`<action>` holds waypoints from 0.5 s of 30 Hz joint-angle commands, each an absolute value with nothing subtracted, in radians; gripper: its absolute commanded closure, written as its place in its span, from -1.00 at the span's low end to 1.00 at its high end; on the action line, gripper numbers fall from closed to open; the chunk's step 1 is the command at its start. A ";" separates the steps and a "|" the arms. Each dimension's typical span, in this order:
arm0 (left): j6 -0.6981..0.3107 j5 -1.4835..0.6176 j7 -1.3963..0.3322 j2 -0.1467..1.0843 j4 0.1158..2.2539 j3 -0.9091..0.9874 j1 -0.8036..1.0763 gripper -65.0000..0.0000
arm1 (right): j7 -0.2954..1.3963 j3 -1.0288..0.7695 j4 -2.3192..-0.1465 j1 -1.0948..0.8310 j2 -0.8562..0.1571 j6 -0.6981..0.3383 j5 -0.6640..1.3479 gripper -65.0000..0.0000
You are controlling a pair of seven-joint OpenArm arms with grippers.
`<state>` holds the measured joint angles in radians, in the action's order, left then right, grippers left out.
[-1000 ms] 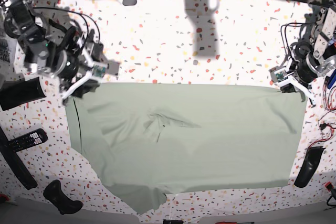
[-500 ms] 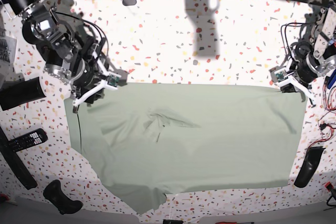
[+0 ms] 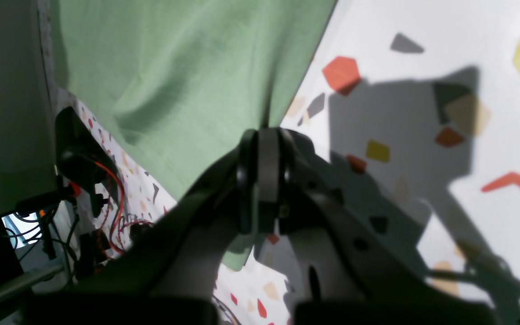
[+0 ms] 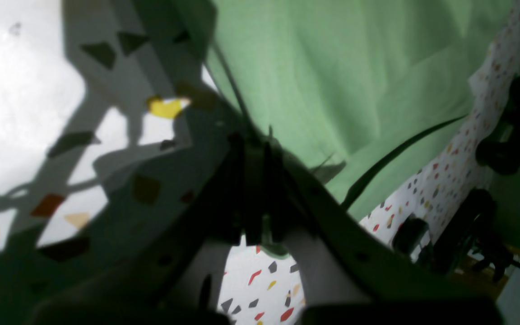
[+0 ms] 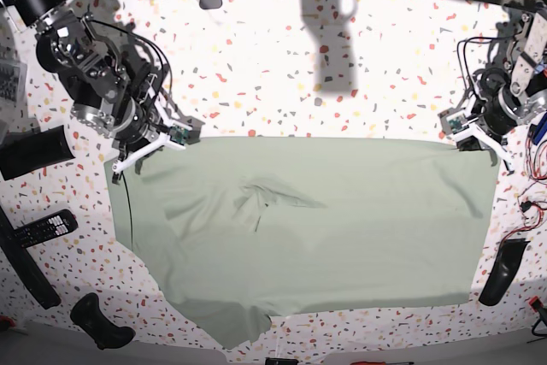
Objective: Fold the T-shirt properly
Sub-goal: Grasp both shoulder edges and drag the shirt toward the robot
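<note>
The pale sage-green T-shirt lies spread flat on the speckled table, with a small wrinkle near its middle. My left gripper is at the shirt's far right corner. In the left wrist view the gripper is shut on the cloth's edge. My right gripper is at the shirt's far left corner. In the right wrist view it is shut on the cloth's edge. Both corners are held slightly above the table.
A black remote and black blocks lie left of the shirt. A black handle-shaped object sits at the front left. Another black object and red cables are at the right edge.
The arm on the base view's left swung inward and turned, its gripper dropping slightly at the shirt's left corner. The other arm and the shirt's body stayed still.
</note>
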<state>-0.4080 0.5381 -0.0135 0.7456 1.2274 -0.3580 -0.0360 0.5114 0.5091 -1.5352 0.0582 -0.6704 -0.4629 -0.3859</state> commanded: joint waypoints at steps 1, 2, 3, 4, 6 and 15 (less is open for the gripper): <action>-0.414 0.522 -0.034 0.765 1.230 -0.350 -0.044 1.00 | 0.522 0.500 -1.554 0.076 -0.687 -0.446 -0.389 1.00; -0.414 0.508 -0.034 0.765 1.230 -0.350 -0.044 1.00 | 0.527 0.500 -1.561 0.076 -0.687 -0.444 -0.389 1.00; -0.414 0.503 -0.033 0.765 1.230 -0.350 -0.044 1.00 | 0.535 0.500 -1.570 0.074 -0.687 -0.439 -0.389 1.00; -0.414 0.504 -0.033 0.765 1.230 -0.350 -0.044 1.00 | 0.544 0.500 -1.583 0.070 -0.687 -0.434 -0.388 1.00; -0.414 0.504 -0.046 0.765 1.230 -0.350 -0.044 1.00 | 0.565 0.500 -1.617 0.060 -0.688 -0.425 -0.381 1.00; -0.414 0.504 -0.150 0.765 1.246 -0.350 -0.019 1.00 | 0.640 0.499 -1.725 -0.036 -0.723 -0.389 -0.337 1.00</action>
<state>-0.3992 0.4946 -0.1215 0.7452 1.2446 -0.3576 -0.0219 0.6380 0.5091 -1.7077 -0.0498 -0.7036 -0.4004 -0.3283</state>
